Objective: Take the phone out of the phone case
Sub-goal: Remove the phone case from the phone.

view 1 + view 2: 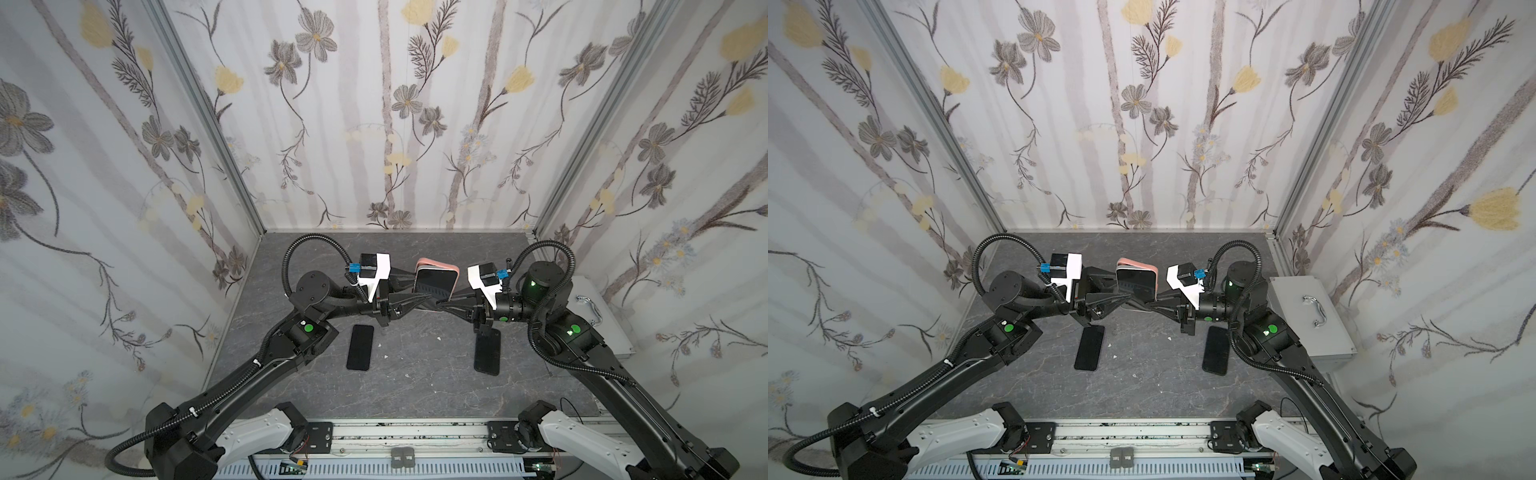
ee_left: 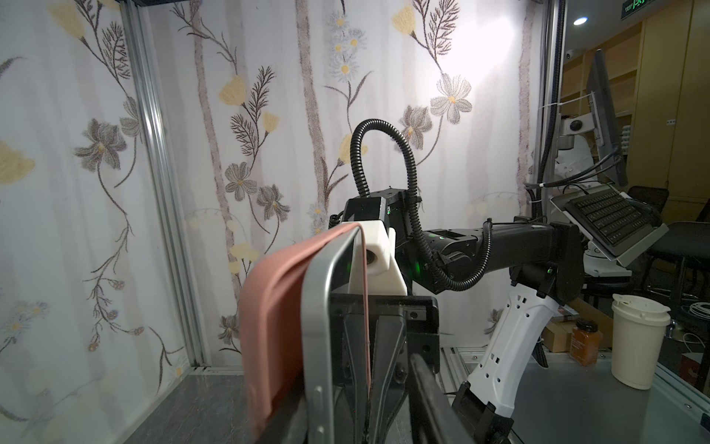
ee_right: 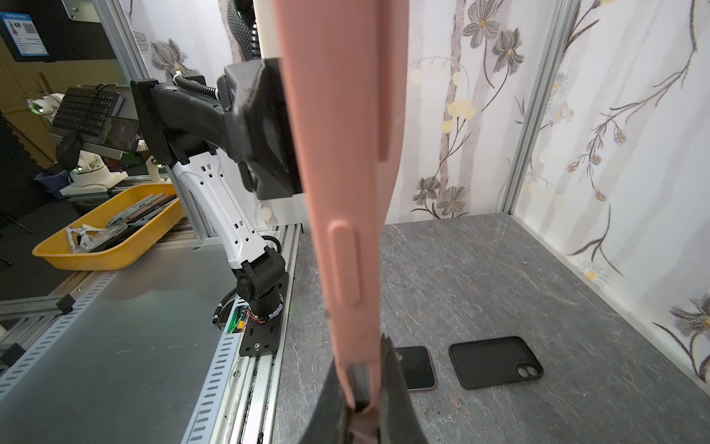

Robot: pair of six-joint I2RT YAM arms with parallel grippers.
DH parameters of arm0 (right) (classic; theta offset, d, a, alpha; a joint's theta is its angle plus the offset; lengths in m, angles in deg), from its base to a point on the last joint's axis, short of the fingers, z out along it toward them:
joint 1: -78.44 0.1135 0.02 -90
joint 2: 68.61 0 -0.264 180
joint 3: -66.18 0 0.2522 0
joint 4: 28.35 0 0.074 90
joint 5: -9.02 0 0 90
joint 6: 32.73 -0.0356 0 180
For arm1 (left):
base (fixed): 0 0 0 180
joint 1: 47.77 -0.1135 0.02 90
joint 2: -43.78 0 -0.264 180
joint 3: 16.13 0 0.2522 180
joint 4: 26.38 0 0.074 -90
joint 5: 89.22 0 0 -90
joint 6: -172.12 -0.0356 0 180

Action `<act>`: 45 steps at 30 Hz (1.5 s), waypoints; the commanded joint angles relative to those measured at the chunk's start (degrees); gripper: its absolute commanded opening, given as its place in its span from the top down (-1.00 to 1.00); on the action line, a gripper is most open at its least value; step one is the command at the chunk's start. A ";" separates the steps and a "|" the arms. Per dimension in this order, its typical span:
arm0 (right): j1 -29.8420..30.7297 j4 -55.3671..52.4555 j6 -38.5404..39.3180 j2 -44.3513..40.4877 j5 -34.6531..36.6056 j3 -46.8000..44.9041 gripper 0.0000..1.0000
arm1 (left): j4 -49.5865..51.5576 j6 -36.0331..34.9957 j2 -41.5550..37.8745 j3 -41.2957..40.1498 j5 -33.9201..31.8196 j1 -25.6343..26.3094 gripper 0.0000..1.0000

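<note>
Peeling step judged underway | phone (image 1: 433, 284) held upright in mid-air between both arms, long axis vertical, upper end already parted from pink case (image 1: 440, 264) | left gripper (image 1: 419, 300) open at phone | right gripper (image 1: 441, 306) pinched tight on case edge.

Phone (image 1: 433, 283) lower end hidden behind pincers; case (image 3: 345, 153) cropped.
</note>
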 commanded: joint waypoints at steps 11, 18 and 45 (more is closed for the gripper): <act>-0.12 4.40 2.34 -0.26 7.98 -1.65 0.76 | 7.05 -2.26 -1.61 -1.78 -2.41 -0.37 1.00; -0.78 1.19 2.30 -3.19 20.91 -3.62 0.13 | 21.85 -11.82 -0.46 3.00 -11.30 -0.63 1.00; 1.00 -32.85 14.86 15.05 12.92 24.57 0.01 | 41.91 -35.41 4.71 10.20 -19.35 3.02 1.00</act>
